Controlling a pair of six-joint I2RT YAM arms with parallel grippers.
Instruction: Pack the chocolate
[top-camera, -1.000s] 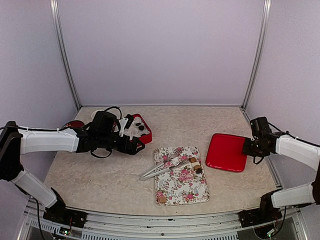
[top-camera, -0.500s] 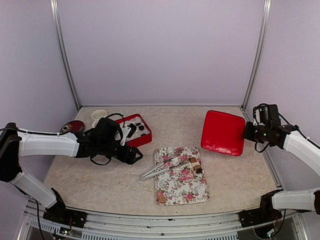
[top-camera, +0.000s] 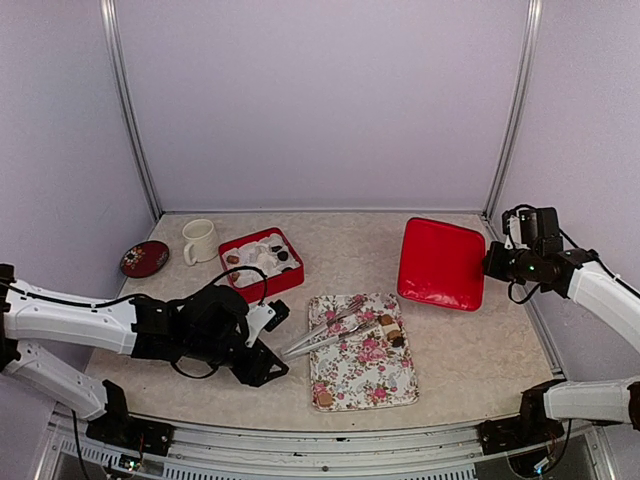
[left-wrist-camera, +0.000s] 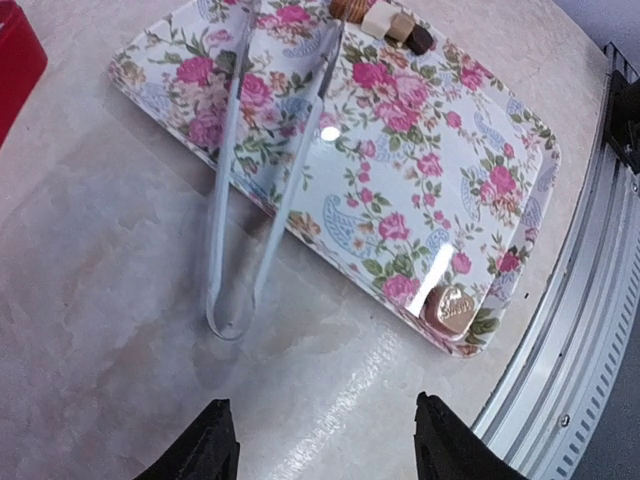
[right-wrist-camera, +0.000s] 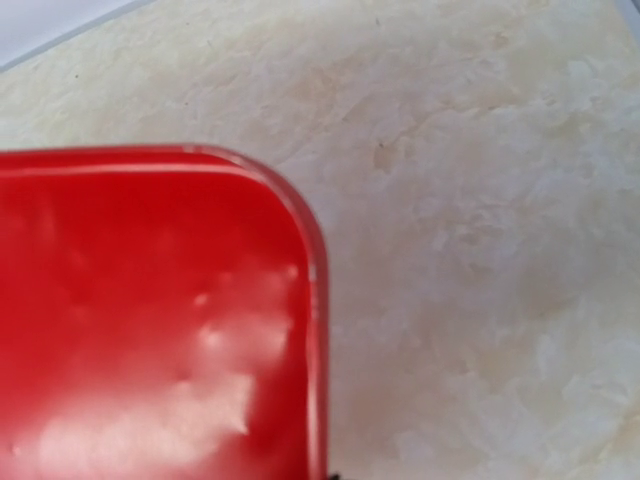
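Red lid (top-camera: 440, 265) pinched in right fingers (top-camera: 492, 267); left fingers (left-wrist-camera: 205, 440) part-open, empty.

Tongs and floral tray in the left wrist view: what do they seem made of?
Slim silver tongs: likely polished metal, thin pale strips with a sheen, though clear plastic is possible. Rectangular rose-print tray: glossy, bright light glints; melamine or lacquered tin, can't tell.

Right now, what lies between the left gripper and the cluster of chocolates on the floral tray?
The metal tongs: handle end on the table, tips on the floral tray, reaching toward the chocolates. The left wrist view shows it best.
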